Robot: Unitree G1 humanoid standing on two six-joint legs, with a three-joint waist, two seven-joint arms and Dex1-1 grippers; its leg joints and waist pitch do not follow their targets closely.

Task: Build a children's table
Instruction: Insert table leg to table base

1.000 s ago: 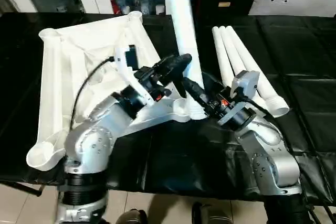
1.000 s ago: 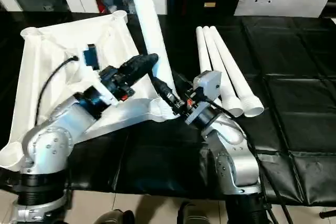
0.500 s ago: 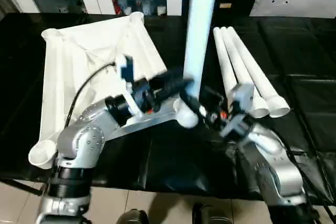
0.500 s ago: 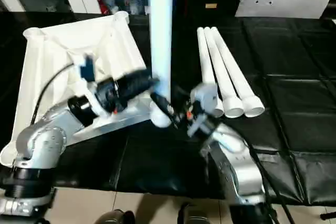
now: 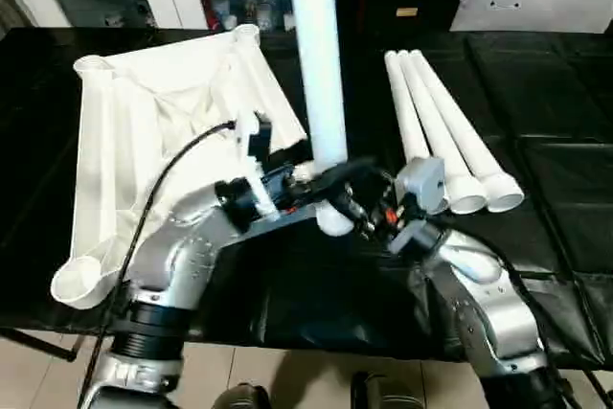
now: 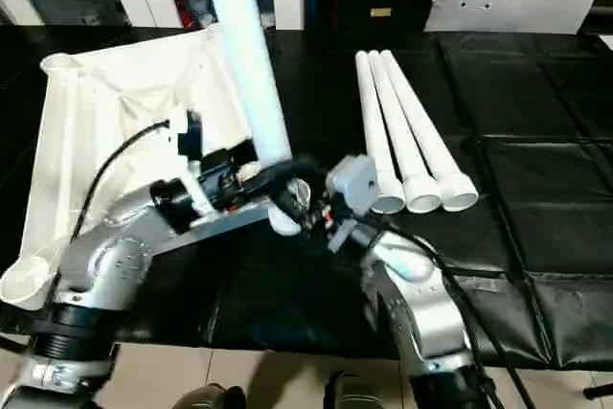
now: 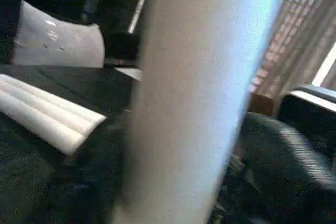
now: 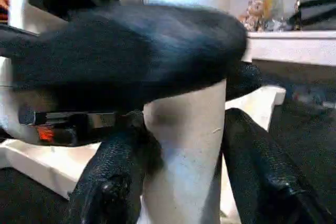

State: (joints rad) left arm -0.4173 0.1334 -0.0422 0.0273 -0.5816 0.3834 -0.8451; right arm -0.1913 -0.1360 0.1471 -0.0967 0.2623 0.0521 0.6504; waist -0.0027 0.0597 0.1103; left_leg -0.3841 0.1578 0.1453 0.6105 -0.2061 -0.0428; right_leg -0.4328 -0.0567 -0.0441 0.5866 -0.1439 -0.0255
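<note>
Right wrist view: leg [image 8: 184, 145] upright between right fingers [image 8: 105, 192], clamped for socket seating; left fingers [image 5: 347, 175] part-open alongside, steadying.

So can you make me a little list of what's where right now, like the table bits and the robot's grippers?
table top: white table top lies underside up on the black work surface
standing leg: one white leg stands nearly upright at the top's near corner
spare legs: three loose legs lie side by side to the right
right gripper: right gripper has its fingers on both sides of the standing leg, low down
left gripper: left gripper is against the same leg, just above
</note>
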